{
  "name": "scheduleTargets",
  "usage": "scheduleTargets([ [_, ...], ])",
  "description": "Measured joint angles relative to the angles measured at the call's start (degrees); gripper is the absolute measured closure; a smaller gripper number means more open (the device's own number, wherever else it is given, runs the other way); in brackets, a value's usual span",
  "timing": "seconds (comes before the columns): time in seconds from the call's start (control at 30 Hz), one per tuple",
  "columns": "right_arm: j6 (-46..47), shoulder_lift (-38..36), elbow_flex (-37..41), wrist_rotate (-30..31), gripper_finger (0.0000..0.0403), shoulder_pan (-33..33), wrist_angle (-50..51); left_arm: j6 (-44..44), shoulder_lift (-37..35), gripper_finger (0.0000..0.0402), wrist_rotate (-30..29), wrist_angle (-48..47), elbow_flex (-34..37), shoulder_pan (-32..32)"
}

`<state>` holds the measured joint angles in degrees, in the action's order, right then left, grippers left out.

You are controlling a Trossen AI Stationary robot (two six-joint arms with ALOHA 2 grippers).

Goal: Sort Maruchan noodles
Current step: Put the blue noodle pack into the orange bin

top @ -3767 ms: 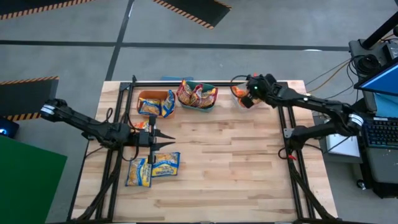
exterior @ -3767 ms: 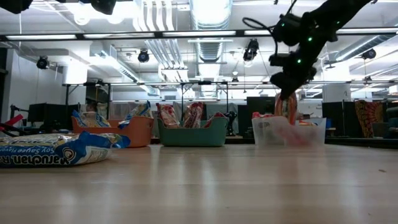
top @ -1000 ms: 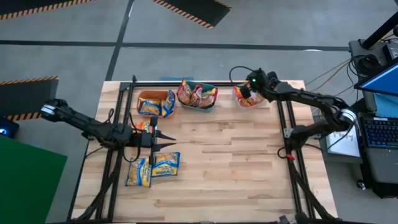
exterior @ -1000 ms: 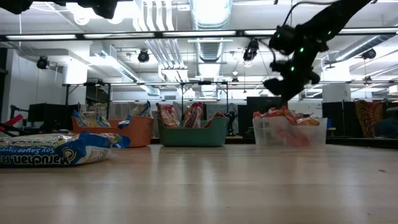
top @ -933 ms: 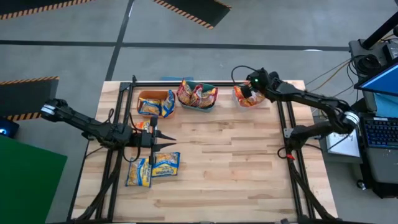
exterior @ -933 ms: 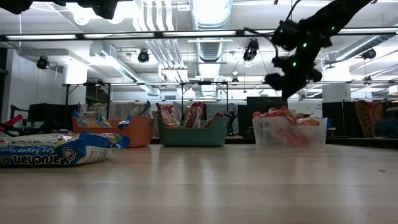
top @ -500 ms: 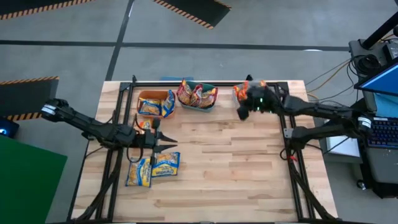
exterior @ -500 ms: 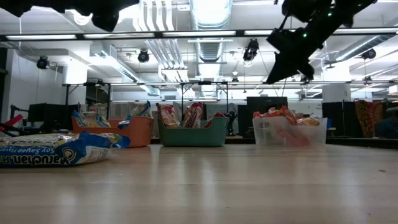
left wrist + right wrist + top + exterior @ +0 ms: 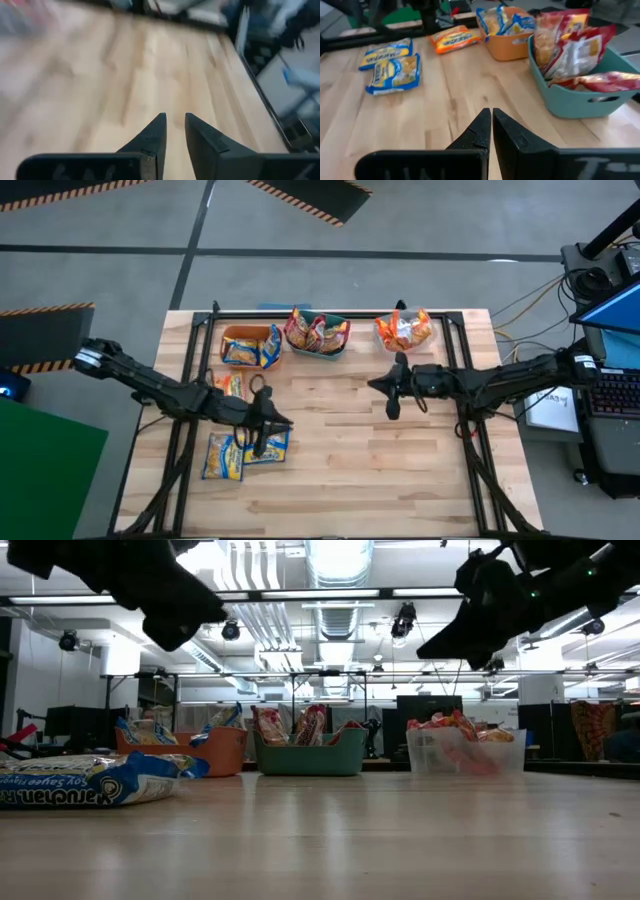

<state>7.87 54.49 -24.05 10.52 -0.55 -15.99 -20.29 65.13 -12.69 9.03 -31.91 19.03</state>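
Seen from above, the pale wooden bench (image 9: 350, 450) carries three containers in a row along its far edge: an orange plastic bin (image 9: 249, 345) with blue-and-yellow noodle packets, a teal plastic bin (image 9: 317, 332) just beside it with maroon-pink packets, and a clear plastic bin (image 9: 403, 330) farther along that row with orange-red packets. Nearer than the orange bin, two blue-and-yellow glossy flat packets (image 9: 244, 453) lie side by side on the wood, and one orange-red packet (image 9: 229, 385) lies between them and the orange bin. The left pincer (image 9: 262, 423) hovers at the edge of the blue-and-yellow pair. The right pincer (image 9: 392, 390) hangs over bare wood nearer than the clear bin.

From bench height, a blue-and-yellow packet (image 9: 85, 781) lies close by, well apart from the three bins; both arms hang dark above.

The left wrist view shows that pincer (image 9: 174, 131) a little spread, holding nothing, over bare wood.

The right wrist view shows its pincer (image 9: 491, 126) pressed together and empty, with the teal bin (image 9: 580, 100), orange bin (image 9: 510, 45) and loose packets (image 9: 390, 67) ahead.
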Motion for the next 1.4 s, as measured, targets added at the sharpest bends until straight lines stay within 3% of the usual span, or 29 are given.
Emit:
scheduleTargets([
  [0.2,-5.62,-3.61,-0.52,0.14,0.0394,-0.59,0.68,-3.63,5.83,0.0291,8.19,-21.78,-10.3,0.08],
  [0.33,-8.95,-5.74,-0.98,0.1,0.0394,-0.59,0.66,-3.87,11.98,0.0227,8.26,-38.79,-17.26,0.09],
  [0.47,-9.17,-6.82,-0.94,0.01,0.0394,-0.59,1.36,0.06,18.3,0.0169,7.25,-47.99,-20.37,0.09],
  [0.63,-10.5,-7.29,-0.94,0.01,0.0394,-0.59,2.72,5.84,23.4,0.0139,7.21,-47.92,-20.47,-1.14],
  [0.97,-10.53,-7.49,-0.94,-0.01,0.0394,-0.59,2.53,9.77,24.65,0.0156,7.21,-44.06,-19.82,-4.63],
  [1.23,-2.67,-7.49,-0.84,-3.58,0.0394,-0.59,7.19,10.16,24.63,0.017,13.39,-33.78,-13.36,-7.83],
  [1.4,4.13,-7.49,0.46,-7.67,0.0394,-0.44,7.18,9.98,24.56,0.017,13.79,-30.4,-10.98,-8.44],
])
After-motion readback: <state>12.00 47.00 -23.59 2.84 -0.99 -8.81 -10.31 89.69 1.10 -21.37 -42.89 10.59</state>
